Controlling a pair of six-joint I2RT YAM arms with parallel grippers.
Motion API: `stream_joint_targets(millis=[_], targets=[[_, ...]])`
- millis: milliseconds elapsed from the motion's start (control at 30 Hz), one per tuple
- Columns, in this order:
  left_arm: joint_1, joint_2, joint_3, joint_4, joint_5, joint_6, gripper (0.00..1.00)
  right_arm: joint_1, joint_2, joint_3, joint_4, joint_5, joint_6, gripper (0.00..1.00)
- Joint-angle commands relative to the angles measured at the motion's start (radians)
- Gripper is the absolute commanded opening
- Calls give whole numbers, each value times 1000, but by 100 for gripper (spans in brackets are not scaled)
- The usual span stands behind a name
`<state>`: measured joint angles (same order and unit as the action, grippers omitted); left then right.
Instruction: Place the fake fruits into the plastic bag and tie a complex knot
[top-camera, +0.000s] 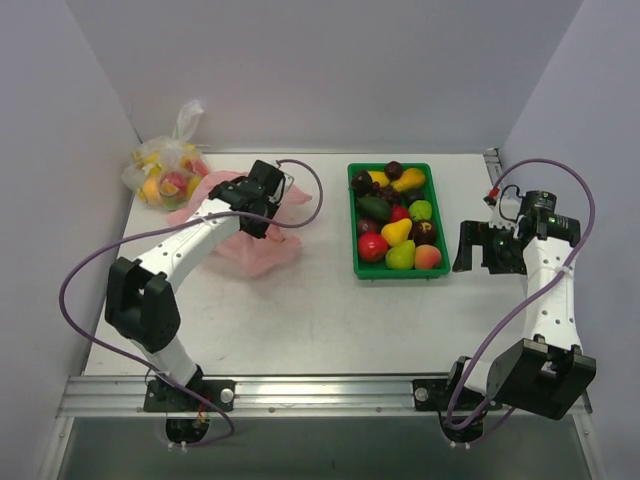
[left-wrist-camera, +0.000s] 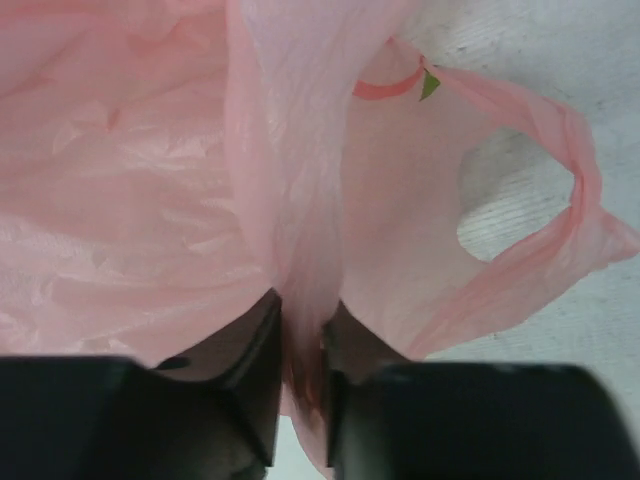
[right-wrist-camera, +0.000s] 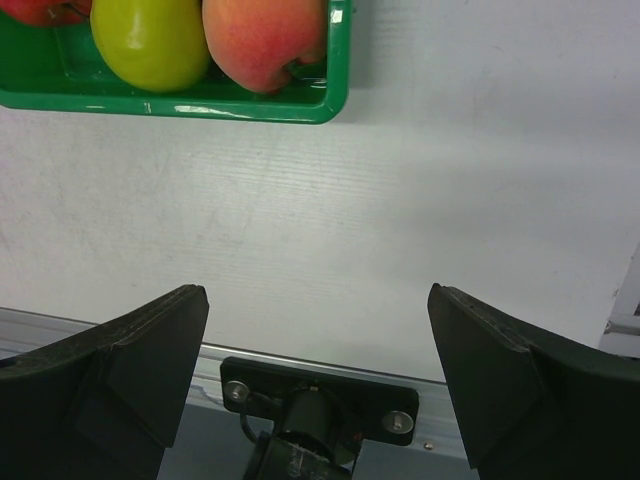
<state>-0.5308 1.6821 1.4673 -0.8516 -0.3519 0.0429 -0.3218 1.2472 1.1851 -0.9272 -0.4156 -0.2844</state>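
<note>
The pink plastic bag (top-camera: 258, 248) lies crumpled on the table left of centre. My left gripper (top-camera: 266, 188) is shut on a fold of it; in the left wrist view the jaws pinch a bunched strip of the bag (left-wrist-camera: 300, 300), and one handle loop (left-wrist-camera: 560, 215) hangs free to the right. The fake fruits (top-camera: 398, 218) fill a green tray (top-camera: 354, 240) at centre right. My right gripper (top-camera: 486, 250) is open and empty over bare table right of the tray; its view shows a green pear (right-wrist-camera: 150, 40) and a peach (right-wrist-camera: 262, 40) at the tray's corner.
A clear bag of yellow-red fruit (top-camera: 165, 170) sits at the back left corner. The aluminium rail (top-camera: 320, 395) with both arm bases runs along the near edge. Grey walls close in the left, back and right sides.
</note>
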Motion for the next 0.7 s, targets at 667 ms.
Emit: stream_joint_targets(millis=[667], targets=[[491,-343,-580,850,1596,-770,0,1,8,120,-47,-155,-48,100]])
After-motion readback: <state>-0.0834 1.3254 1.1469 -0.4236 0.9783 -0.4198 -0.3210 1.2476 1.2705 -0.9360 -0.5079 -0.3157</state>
